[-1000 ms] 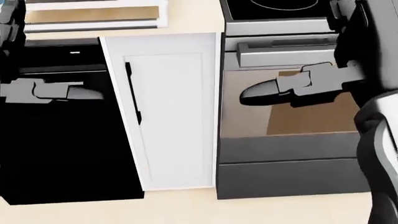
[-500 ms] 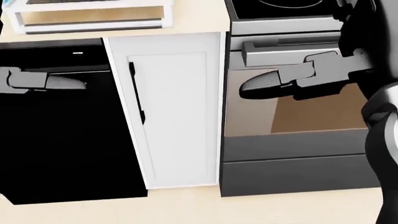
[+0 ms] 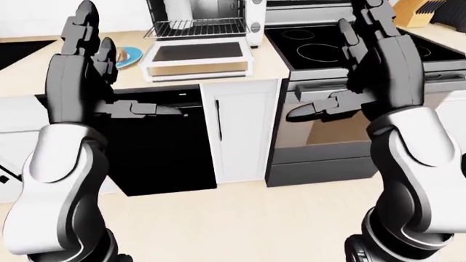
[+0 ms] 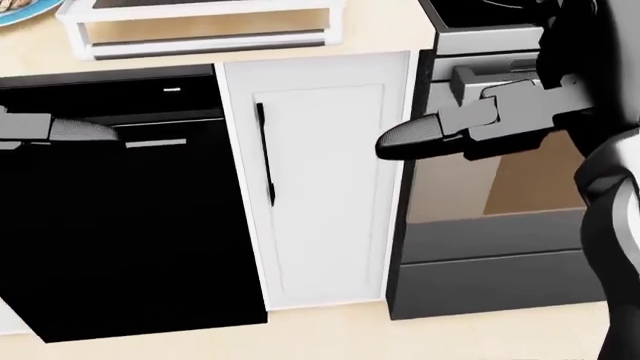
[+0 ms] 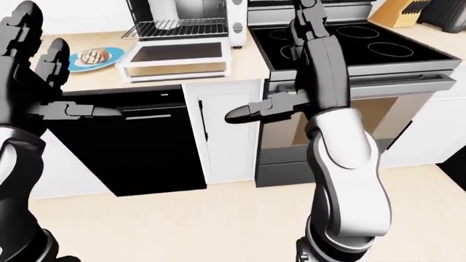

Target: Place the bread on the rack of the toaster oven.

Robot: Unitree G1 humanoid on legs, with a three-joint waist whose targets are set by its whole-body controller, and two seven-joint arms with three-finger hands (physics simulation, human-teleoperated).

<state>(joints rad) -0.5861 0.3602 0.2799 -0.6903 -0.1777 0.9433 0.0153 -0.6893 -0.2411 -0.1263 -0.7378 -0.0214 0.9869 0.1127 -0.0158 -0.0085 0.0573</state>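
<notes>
The bread lies on a blue plate on the beige counter, left of the toaster oven. The oven's door hangs open flat and its wire rack shows above it. Both my hands are raised, empty, with fingers spread. In the left-eye view my left hand stands before the plate and partly hides it. My right hand is held over the stove edge. The left thumb and much of the right hand reach into the head view.
Below the counter are a black dishwasher, a narrow white cabinet door and the stove's oven door. A black cooktop lies to the right, with a knife block beyond. Pale floor spreads beneath.
The whole head view has slid rightward, so the camera has moved left. The left thumb sits farther left in the picture; both hands stay open and empty.
</notes>
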